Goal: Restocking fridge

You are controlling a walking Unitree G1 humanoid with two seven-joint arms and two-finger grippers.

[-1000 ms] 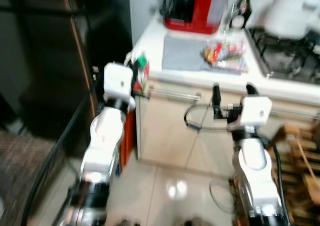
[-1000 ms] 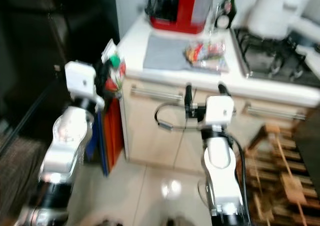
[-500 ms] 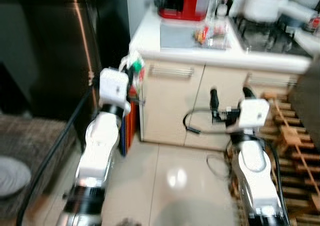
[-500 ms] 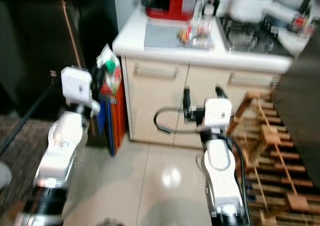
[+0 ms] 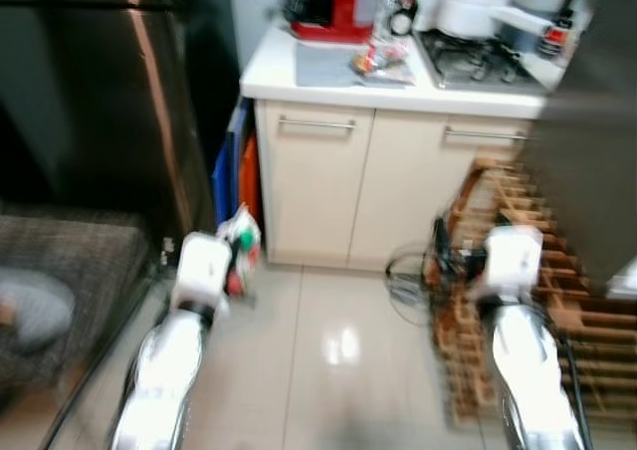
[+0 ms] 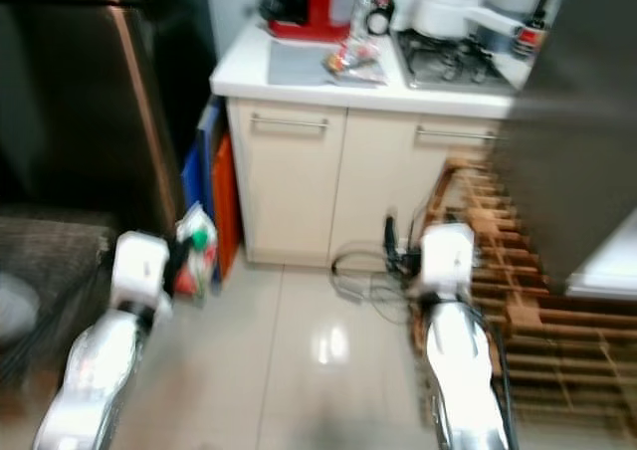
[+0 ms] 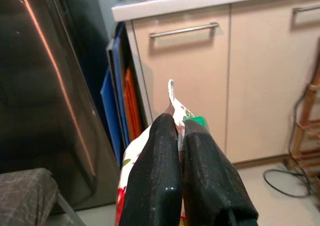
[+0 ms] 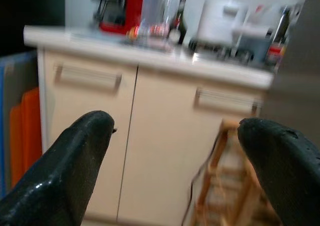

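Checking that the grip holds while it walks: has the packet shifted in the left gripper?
No. The packet stays pinched between the left gripper's fingers, while the cabinet recedes with the camera.

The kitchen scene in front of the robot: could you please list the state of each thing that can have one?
left gripper: shut on the packet
packet: held off the floor
right gripper: open, empty
cabinet doors: both closed
fridge on the right: open

Glossy tiled floor (image 5: 328, 350); dark brushed-metal fridge (image 7: 45, 101); slatted wooden rack (image 5: 557, 271); shiny black fingers (image 7: 165, 181).
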